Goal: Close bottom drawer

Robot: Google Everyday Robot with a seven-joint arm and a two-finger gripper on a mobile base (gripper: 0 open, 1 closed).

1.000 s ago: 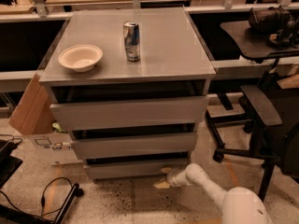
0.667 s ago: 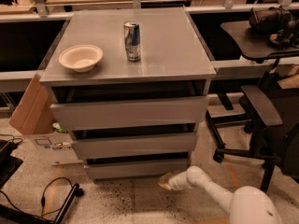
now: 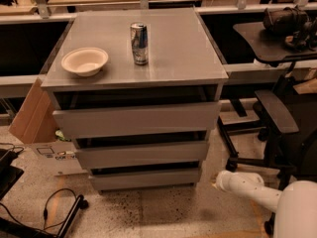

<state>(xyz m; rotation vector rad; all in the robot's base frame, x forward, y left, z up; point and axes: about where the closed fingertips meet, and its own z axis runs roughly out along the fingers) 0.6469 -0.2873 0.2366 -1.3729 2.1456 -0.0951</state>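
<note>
Gripper: you see the gripper (image 3: 218, 181) low by the floor, at the tip of the white arm, just right of the cabinet.
Grip: it is shut; you cannot tell whether it has hold of anything.
Bottom drawer: the bottom drawer (image 3: 146, 178) is the lowest of three grey fronts, left of the gripper and apart from it.
Cabinet top: bowl (image 3: 84, 61) and can (image 3: 139, 43) stand side by side.

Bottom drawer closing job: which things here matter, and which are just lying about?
Job: bottom drawer; gripper, low by the drawer's right end.
Lying about: bowl and can on top; cardboard box at left; chair at right.
</note>
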